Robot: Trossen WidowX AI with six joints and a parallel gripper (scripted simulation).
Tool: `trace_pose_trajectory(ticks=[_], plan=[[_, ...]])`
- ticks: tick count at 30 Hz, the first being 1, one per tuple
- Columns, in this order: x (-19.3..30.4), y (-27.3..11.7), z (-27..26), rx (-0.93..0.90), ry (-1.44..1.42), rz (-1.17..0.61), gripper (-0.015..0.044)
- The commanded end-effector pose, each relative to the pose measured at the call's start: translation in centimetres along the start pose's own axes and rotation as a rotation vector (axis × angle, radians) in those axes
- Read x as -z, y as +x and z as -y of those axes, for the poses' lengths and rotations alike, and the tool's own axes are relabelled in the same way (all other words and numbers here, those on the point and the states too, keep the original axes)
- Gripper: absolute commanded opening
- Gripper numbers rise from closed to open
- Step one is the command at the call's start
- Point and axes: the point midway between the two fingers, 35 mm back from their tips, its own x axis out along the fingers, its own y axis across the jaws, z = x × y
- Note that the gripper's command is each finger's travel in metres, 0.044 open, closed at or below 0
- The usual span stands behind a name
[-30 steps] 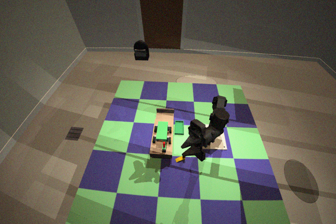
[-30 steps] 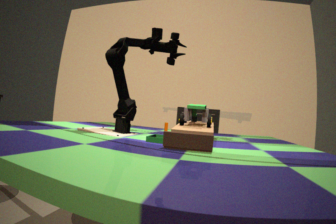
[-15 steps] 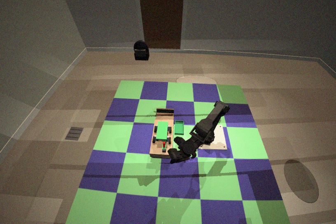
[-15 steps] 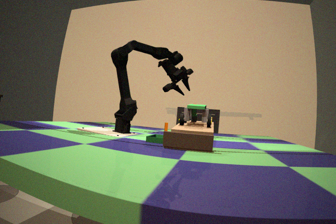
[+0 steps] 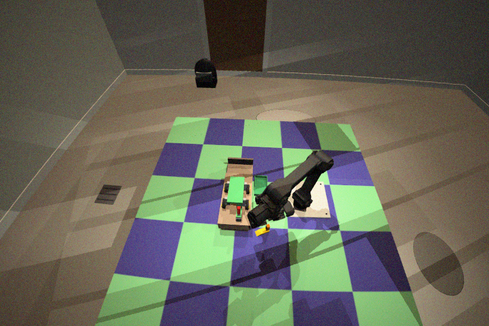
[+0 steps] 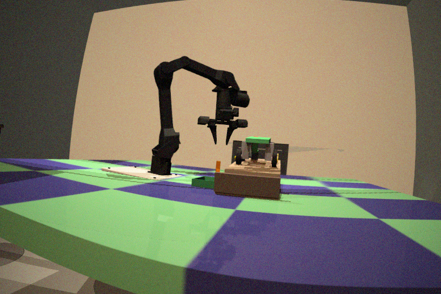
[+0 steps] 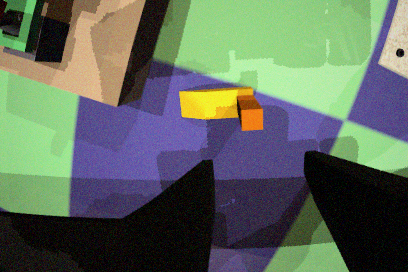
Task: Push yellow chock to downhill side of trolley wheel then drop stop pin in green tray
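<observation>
The green-topped trolley (image 5: pixel 236 190) (image 6: pixel 258 140) stands on the tan ramp (image 5: pixel 241 170) (image 6: pixel 247 184) (image 7: pixel 110 73). The stop pin's red head (image 5: pixel 238 210) shows at the trolley's near end in the top view. The chock (image 5: pixel 260 231) (image 7: pixel 210 105) lies on the checkered surface beside the ramp's near corner. Its orange handle (image 5: pixel 267 227) (image 6: pixel 218 166) (image 7: pixel 252 119) stands up; its rubber base is hard to make out. The green tray (image 5: pixel 260 184) (image 6: pixel 202 183) is beside the ramp. My gripper (image 6: pixel 221 144) (image 7: pixel 259 166) is open and empty, pointing down high above the chock's area. The arm hides its fingertips in the top view.
The arm's pale base plate (image 5: pixel 320 199) (image 6: pixel 124 171) (image 7: pixel 400 31) lies on the other side of the tray from the ramp. The ramp has a raised board (image 5: pixel 240 161) across its far end in the top view. My forearm passes above the area between base plate and ramp.
</observation>
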Motion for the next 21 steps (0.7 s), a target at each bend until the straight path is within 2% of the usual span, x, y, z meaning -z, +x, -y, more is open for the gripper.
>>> trace_pose_trajectory(ticks=[1, 16, 21], plan=[[-0.1, 0.2, 0.4, 0.025, 0.011, 0.0, 0.019], [-0.1, 4.5, 0.5, 0.025, 0.011, 0.0, 0.019], [-0.1, 4.8, 0.5, 0.025, 0.011, 0.0, 0.019]])
